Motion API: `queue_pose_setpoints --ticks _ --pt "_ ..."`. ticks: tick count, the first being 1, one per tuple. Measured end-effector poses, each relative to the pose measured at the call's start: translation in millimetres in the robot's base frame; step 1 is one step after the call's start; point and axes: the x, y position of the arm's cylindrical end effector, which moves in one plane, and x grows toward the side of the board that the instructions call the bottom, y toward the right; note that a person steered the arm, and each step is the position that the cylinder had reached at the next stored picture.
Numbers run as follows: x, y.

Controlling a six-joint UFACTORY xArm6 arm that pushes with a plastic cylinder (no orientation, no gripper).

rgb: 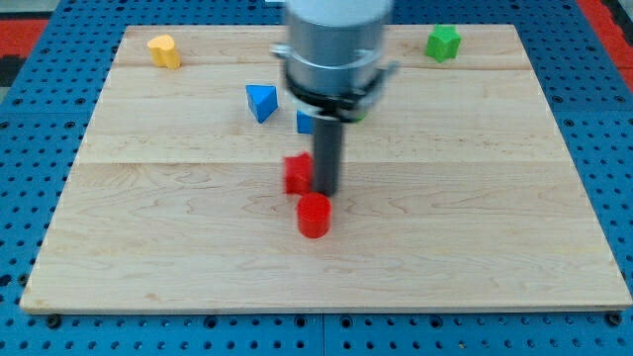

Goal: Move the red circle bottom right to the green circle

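Arm end with pushing rod, seen from the front.
A wide, light-grey cylinder, blurred, enters from the view's top; beneath it sits a black collar with a thin pale rim. From the collar a straight dark grey rod descends to my tip (325, 192), blunt and squared.

You get bright, even overhead light on the wooden board (475, 227), with no glare and only soft, short shadows. The arm body (334, 44) above my tip (325, 192) is blurred; edges elsewhere look slightly soft.
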Motion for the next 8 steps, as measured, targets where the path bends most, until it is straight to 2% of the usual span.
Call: queue_pose_setpoints --ticks 1,2,3,4,5,6,7,8 --pt "-35 -70" --pt "-65 -113" --pt "-57 -90" --pt "-78 -87" --pt "-92 -120" --pt "-84 -207" --pt "-76 -184" --pt "-40 -126"
